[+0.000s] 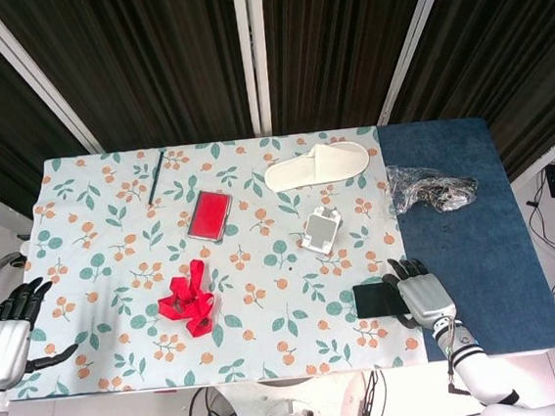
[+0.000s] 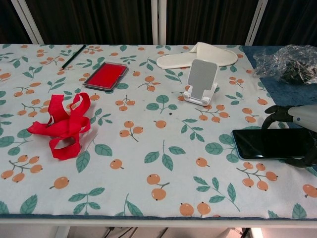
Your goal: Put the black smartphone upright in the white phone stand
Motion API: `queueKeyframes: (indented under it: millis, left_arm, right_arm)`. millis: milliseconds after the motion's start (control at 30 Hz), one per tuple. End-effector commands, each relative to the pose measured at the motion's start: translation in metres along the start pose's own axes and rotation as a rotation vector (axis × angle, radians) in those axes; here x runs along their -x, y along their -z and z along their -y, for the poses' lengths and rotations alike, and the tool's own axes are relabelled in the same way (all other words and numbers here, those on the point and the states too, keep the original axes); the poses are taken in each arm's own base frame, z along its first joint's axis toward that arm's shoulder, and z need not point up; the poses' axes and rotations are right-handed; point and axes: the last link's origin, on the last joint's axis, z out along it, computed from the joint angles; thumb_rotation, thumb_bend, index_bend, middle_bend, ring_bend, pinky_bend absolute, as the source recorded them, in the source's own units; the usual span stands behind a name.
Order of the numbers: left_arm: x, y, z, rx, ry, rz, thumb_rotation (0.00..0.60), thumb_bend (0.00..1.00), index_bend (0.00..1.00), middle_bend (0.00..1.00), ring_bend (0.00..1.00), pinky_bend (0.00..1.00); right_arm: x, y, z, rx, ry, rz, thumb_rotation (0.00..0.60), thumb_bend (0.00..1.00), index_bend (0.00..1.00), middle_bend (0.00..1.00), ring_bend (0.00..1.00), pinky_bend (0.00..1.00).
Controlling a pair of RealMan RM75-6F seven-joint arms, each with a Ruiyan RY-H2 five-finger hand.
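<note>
R hand (image 1: 421, 293) grips the flat black smartphone (image 2: 270, 144) by its right end, fingers over far edge, thumb at near edge; phone lies flat on the floral tablecloth (image 1: 114, 243). White phone stand (image 2: 200, 82) upright, well apart behind. L hand (image 1: 3, 338) open-fingered off table's left edge, holding nothing.

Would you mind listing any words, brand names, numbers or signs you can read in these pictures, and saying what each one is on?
None can be read.
The phone has a dark, blank screen.
The stand, red case and slipper show no marks.
The plastic bag is too crumpled to tell.
</note>
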Motion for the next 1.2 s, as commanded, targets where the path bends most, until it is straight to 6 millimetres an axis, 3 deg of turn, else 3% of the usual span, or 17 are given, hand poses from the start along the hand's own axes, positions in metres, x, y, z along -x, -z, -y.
queueKeyframes:
  millis: [33, 233, 400, 600, 800, 1033, 1200]
  left_arm:
    - [0.000, 0.000, 0.000, 0.001, 0.000, 0.001, 0.415, 0.02, 0.09, 0.07, 0.07, 0.22]
    - [0.001, -0.001, -0.002, 0.010, 0.004, 0.008, 0.415, 0.02, 0.09, 0.07, 0.07, 0.22]
    - [0.002, -0.001, -0.003, 0.010, 0.004, 0.016, 0.416, 0.02, 0.09, 0.07, 0.07, 0.22]
    - [0.003, -0.001, -0.004, 0.010, 0.005, 0.019, 0.417, 0.02, 0.09, 0.07, 0.07, 0.22]
    - [0.003, -0.001, -0.004, 0.009, 0.006, 0.022, 0.417, 0.02, 0.09, 0.07, 0.07, 0.22]
    - [0.002, -0.001, -0.003, 0.011, 0.009, 0.017, 0.419, 0.02, 0.09, 0.07, 0.07, 0.22]
    - [0.003, -0.001, -0.004, 0.013, 0.014, 0.010, 0.419, 0.02, 0.09, 0.07, 0.07, 0.22]
  right_arm:
    - [-0.002, 0.002, -0.001, -0.001, -0.005, -0.020, 0.600, 0.25, 0.60, 0.03, 0.00, 0.00]
    - [-0.004, 0.006, -0.005, 0.003, -0.013, -0.033, 0.600, 0.30, 0.64, 0.16, 0.08, 0.06]
    - [-0.007, 0.007, -0.007, 0.010, 0.010, -0.042, 0.600, 0.31, 0.64, 0.25, 0.22, 0.15]
    - [-0.012, 0.009, -0.008, 0.015, 0.045, -0.072, 0.600, 0.33, 0.64, 0.36, 0.39, 0.19]
    - [-0.022, 0.013, -0.006, 0.008, 0.077, -0.114, 0.600, 0.33, 0.64, 0.41, 0.44, 0.19]
    - [-0.071, 0.028, 0.004, -0.063, 0.156, -0.301, 0.600, 0.33, 0.64, 0.42, 0.44, 0.19]
    - [-0.119, 0.029, 0.014, -0.127, 0.386, -0.549, 0.600, 0.33, 0.62, 0.41, 0.44, 0.19]
